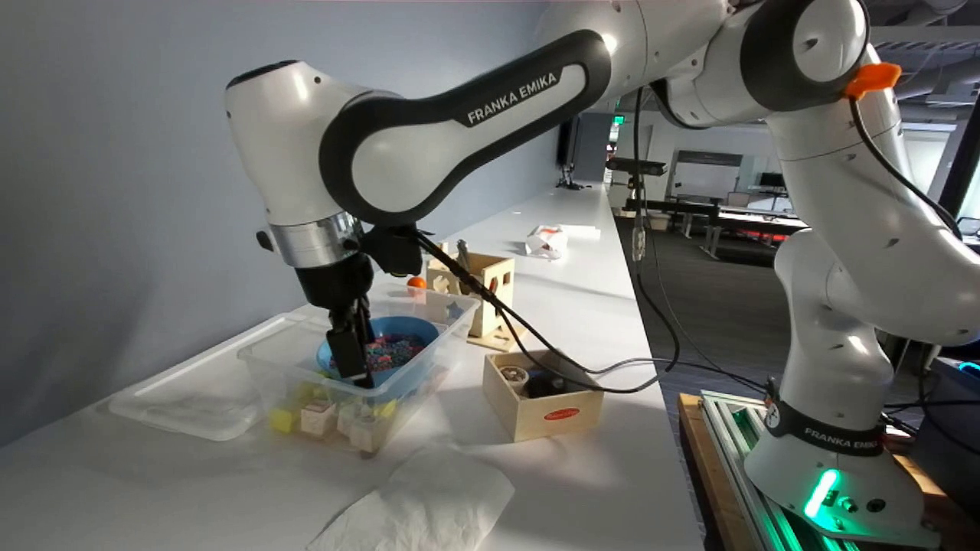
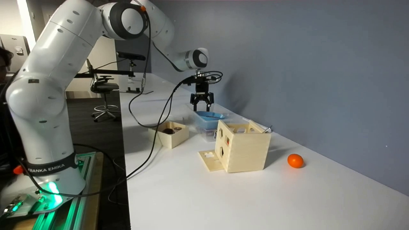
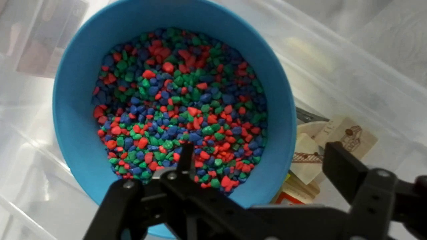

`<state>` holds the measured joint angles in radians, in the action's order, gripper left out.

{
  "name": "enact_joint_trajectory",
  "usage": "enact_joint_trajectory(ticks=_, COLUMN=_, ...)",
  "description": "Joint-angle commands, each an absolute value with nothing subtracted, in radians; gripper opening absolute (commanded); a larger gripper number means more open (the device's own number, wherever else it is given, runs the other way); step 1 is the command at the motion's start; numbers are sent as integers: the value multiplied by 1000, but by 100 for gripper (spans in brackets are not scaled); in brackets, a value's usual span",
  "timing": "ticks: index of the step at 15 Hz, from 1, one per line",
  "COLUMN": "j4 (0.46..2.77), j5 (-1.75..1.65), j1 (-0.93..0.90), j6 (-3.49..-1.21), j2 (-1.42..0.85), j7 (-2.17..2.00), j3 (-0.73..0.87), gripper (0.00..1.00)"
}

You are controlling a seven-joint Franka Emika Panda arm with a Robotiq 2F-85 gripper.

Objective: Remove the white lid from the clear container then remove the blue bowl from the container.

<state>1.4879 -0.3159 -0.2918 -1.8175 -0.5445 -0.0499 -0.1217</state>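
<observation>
- As the white lid (image 1: 191, 404) lies beside the clear container (image 1: 448, 348), I need the blue bowl (image 3: 280, 133) inside.
- Gravel (image 3: 180, 106) likely makes it heavy, slip-prone.
- My fingers (image 3: 345, 170) stand apart, astride its right rim in the wrist view; I'd squeeze hard.

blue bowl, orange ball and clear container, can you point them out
Blue bowl (image 3: 280, 113): wrist view, on its inner wall.
Orange ball (image 2: 295, 160): in an exterior view, on its visible middle.
Clear container (image 1: 432, 377): in an exterior view, on its side wall.

Bowl (image 3: 282, 100) open fr. above; gap btw. it & container wall (image 1: 287, 379), blocks (image 1: 318, 418) below; wood cube (image 2: 247, 153) nr. container.
</observation>
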Motion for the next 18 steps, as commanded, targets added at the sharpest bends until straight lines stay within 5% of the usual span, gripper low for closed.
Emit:
enact_joint_trajectory(ticks=1, j4=1462, j5=-343, j1=-305, j6=-1822, j2=-574, j7=-62, j3=-104, gripper=91)
enact_joint_trajectory(ticks=6, j4=1457, j5=-340, j1=-302, j6=-1829, j2=-588, j7=-58, j3=-96, gripper=48)
enact_joint_trajectory(ticks=13, j4=1453, j5=-336, j1=-305, j6=-1816, j2=-592, j7=-69, j3=-93, gripper=1)
enact_joint_trajectory(ticks=18, j4=1449, j5=-378, j1=-331, j6=-1772, j2=-539, j7=-130, j3=-81, gripper=1)
